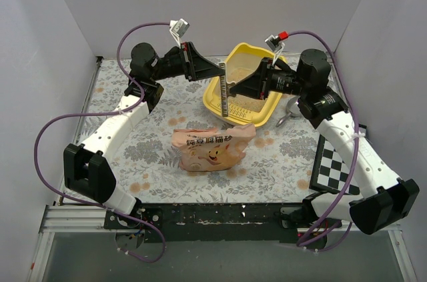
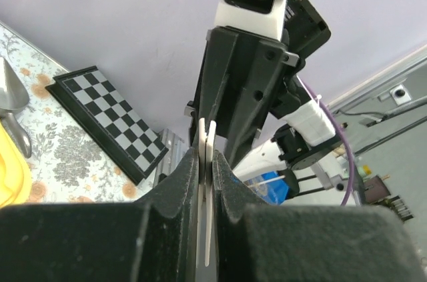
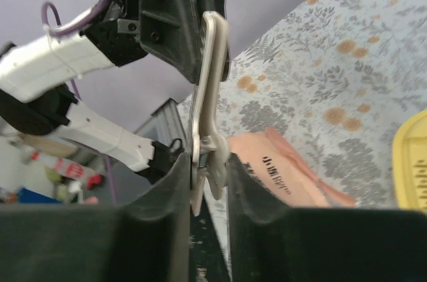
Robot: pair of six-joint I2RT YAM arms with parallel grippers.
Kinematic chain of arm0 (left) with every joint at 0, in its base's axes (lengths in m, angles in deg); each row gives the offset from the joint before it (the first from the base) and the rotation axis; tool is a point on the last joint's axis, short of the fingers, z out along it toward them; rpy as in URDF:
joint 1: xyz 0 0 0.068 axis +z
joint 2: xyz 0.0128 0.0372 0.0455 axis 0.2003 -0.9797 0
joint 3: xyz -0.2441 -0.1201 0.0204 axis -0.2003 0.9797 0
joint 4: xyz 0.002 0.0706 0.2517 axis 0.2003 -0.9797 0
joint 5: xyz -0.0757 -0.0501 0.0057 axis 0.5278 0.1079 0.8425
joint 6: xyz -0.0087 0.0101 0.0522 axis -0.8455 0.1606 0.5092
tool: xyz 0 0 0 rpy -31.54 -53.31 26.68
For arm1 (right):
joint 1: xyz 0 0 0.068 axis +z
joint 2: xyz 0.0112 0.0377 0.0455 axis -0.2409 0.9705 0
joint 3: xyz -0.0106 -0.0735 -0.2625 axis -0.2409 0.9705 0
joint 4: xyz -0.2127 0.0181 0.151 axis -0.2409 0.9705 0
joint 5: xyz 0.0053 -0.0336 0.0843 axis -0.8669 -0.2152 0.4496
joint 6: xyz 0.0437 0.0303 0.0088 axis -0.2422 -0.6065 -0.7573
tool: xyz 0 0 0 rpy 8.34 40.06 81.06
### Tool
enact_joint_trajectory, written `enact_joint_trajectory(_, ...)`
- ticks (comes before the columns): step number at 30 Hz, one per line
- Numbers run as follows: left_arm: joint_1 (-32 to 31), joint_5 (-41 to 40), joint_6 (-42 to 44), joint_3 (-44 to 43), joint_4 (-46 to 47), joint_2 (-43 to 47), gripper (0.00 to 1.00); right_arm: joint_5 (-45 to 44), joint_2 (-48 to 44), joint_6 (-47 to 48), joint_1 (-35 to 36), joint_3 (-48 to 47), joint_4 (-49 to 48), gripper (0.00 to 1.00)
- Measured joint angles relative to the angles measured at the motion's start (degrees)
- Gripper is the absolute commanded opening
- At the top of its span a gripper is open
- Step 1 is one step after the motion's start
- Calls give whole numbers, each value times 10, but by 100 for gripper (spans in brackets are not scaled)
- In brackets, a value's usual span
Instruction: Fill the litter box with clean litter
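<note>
The yellow litter box [image 1: 217,95] stands at the back centre of the table, with pale beige clean litter [image 1: 252,101] inside it. Both grippers meet above its left rim. My left gripper [image 1: 220,69] is shut on a thin beige clip; in the left wrist view two pale flat strips [image 2: 209,137] are pinched at its fingertips [image 2: 208,157]. My right gripper [image 1: 233,86] is shut on the handle at the middle of the same clip [image 3: 212,62], and its hinge sits between the jaws [image 3: 210,159]. The clip is held in the air between the two.
A peach-pink litter bag [image 1: 212,147] with a cartoon cat lies in front of the box; it also shows in the right wrist view [image 3: 280,177]. A grey metal scoop [image 1: 288,110] lies right of the box. A checkerboard [image 1: 335,165] lies at the right.
</note>
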Motion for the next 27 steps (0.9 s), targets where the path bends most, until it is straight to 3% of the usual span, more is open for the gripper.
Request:
enact_joint_trajectory(1,0,1,-2,0,2,0,3,0,0,4,1,0,-2,1)
enact_joint_trajectory(4,2,8,-3,5,13,1,31,-2,0,-5,2,2,0,1)
enact_joint_trajectory(6,3,11,8,13,10,5,44,-9,-3,6,3,2,11,1)
enact_joint_trajectory(9,3,14,56,30,-40,24,54,-39,-10,43,8,0,43,1)
enact_joint_trajectory(17,11,-14,269,67,-263,116,59,-89,-19,155,2,-50,163,1)
enact_joint_trajectory(21,12,-46,372,91,-369,164,52,-88,-13,225,-1,-106,240,1)
enact_joint_trajectory(27,8,-115,479,175,-479,221,52,-58,-3,320,-2,-143,301,1)
